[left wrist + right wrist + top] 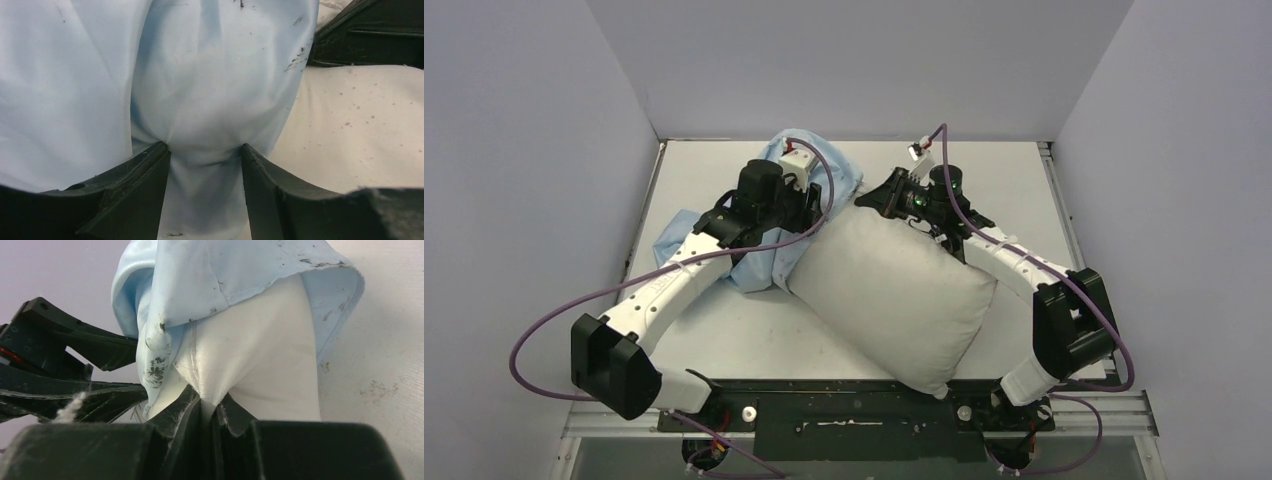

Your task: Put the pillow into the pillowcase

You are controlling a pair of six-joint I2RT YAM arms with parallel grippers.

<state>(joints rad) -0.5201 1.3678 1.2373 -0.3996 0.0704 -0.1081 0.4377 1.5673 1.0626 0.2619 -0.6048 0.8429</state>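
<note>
The white pillow (pixel 894 290) lies slantwise across the middle of the table. Its far corner goes into the light blue pillowcase (pixel 829 178), which is bunched at the back left. My left gripper (pixel 816 205) is closing on a thick bunch of pillowcase cloth (pixel 215 75); its fingers (pixel 150 167) stand apart around it, and the pillow (pixel 360 130) lies to its right. My right gripper (pixel 871 200) is shut on a pinch of the pillow's corner (pixel 260 355). The pillowcase's open edge (pixel 220 275) drapes over that corner like a hood.
The grey table (pixel 1014 180) is walled on the left, back and right. Purple cables (pixel 554 320) loop from both arms. More pillowcase cloth (pixel 679 232) spreads under the left arm. The black left gripper (pixel 65 355) sits close beside my right gripper.
</note>
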